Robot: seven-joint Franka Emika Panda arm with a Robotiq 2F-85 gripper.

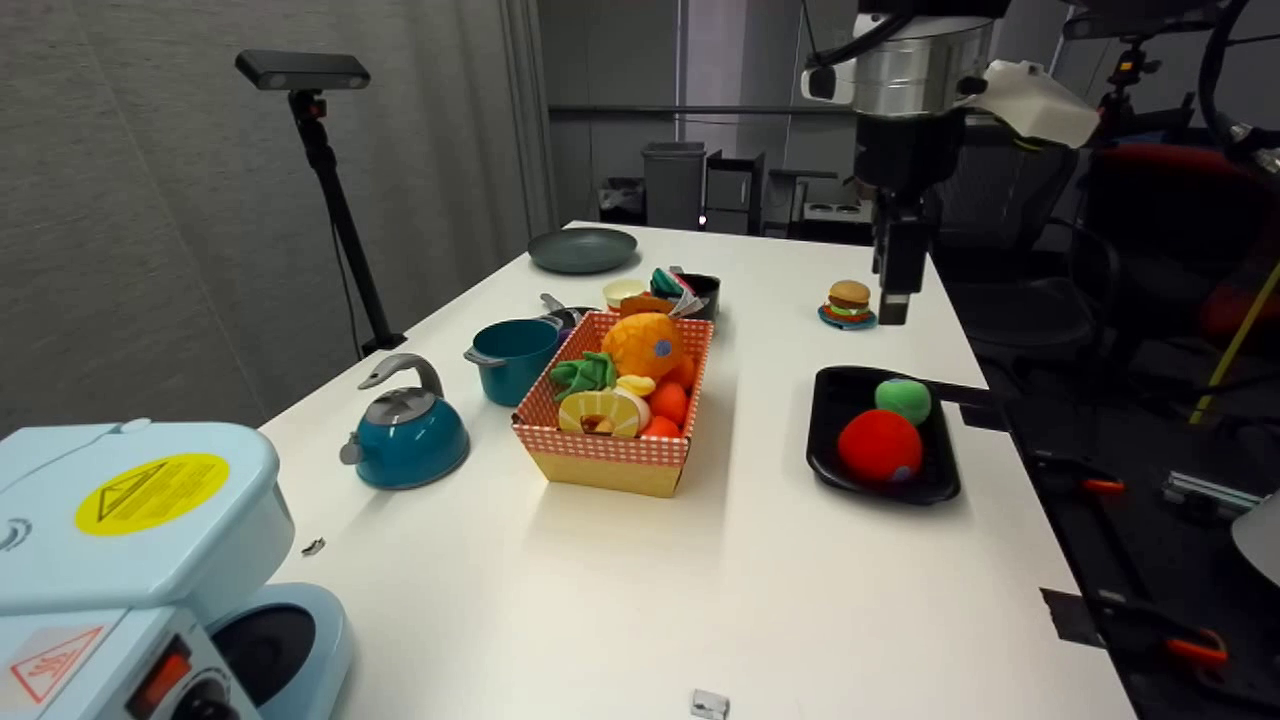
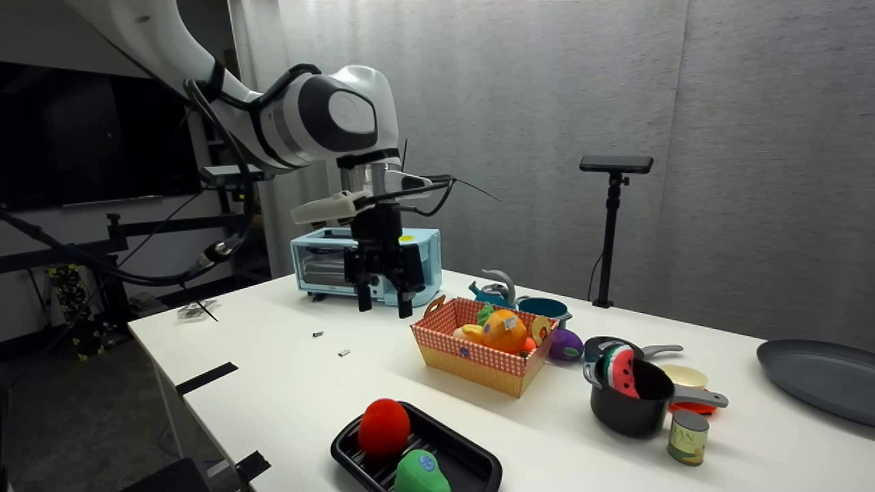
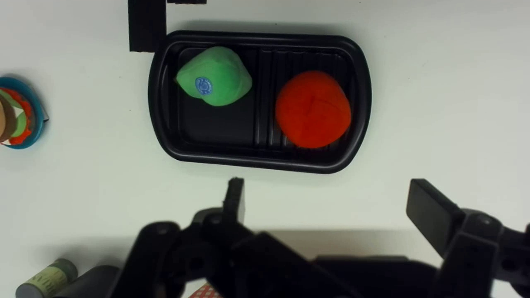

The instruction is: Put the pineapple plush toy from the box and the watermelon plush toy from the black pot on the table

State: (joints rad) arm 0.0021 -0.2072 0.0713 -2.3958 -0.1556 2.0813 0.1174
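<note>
The pineapple plush toy (image 1: 642, 345), orange-yellow with a green tuft beside it, lies among other plush in the red-checked box (image 1: 610, 470); it also shows in an exterior view (image 2: 504, 333). The watermelon plush toy (image 2: 621, 370), a red slice with a green-and-white rind, leans upright in the round black pot (image 2: 629, 413). In an exterior view the black pot (image 1: 706, 290) is partly hidden behind the box. My gripper (image 2: 385, 311) is open and empty, high above the white table (image 2: 294, 369). In the wrist view the gripper (image 3: 327, 186) has its fingers wide apart beside the black tray.
A shallow black tray (image 3: 219, 132) holds a red and a green plush. A burger toy (image 1: 849, 297), teal kettle (image 1: 412, 442), teal saucepan (image 1: 515, 365), can (image 2: 688, 439), purple plush (image 2: 566, 345) and dark oval plate (image 2: 820, 372) stand around. A blue toaster oven (image 2: 328, 266) is behind the gripper.
</note>
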